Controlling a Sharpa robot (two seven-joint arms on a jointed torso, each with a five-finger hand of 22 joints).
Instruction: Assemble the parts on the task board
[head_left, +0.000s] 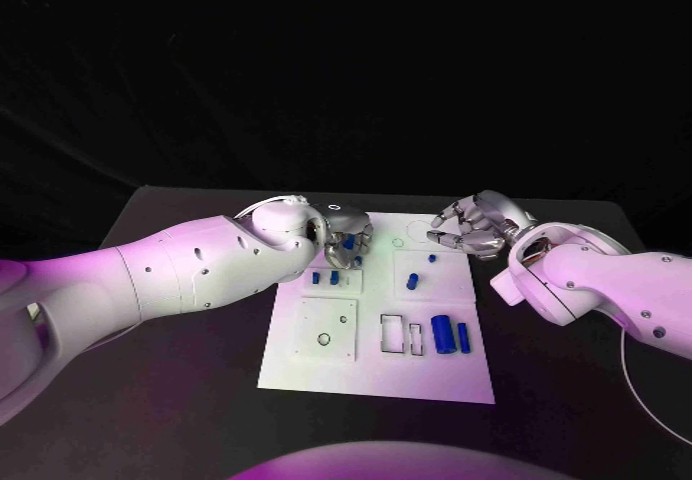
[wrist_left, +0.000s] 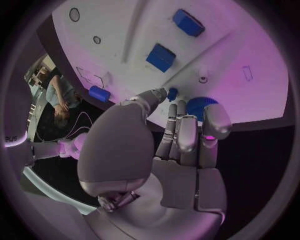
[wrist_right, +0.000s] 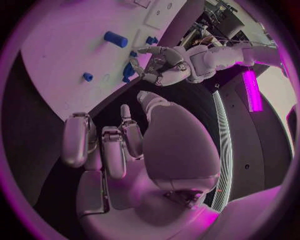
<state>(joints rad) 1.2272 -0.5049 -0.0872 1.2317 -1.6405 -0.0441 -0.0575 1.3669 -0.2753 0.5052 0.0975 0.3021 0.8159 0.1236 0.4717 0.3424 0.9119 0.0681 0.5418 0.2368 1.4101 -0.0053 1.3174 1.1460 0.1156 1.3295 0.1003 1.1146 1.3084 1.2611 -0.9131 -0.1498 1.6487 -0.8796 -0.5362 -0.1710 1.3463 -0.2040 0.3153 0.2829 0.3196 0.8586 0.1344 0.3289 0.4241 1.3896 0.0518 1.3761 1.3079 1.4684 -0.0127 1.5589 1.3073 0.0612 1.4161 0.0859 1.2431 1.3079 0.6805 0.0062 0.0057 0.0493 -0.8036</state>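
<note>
I see the task board (head_left: 378, 375) lying flat in the middle of the black table (head_left: 173, 400). Two long blue cylinders (head_left: 450, 335) lie side by side in the board's near right section, just right of two empty rectangular outlines. A blue block (head_left: 414, 281) sits in the square panel above them, with a smaller blue piece (head_left: 430, 258) just beyond it. Two small blue parts (head_left: 333, 277) rest near the far left of the board.

The left hand (head_left: 340, 241) hovers over the board's far left corner, fingers pointing down. In the left wrist view its fingers (wrist_left: 187, 132) are drawn close together above a round blue part (wrist_left: 199, 106); I cannot tell whether they grip it or only sit in front of it.

The right hand (head_left: 470, 228) is at the board's far right corner, fingers curled inward with nothing visible between them. The right wrist view shows its fingers (wrist_right: 119, 145) bent over the dark table beside the board's edge.
</note>
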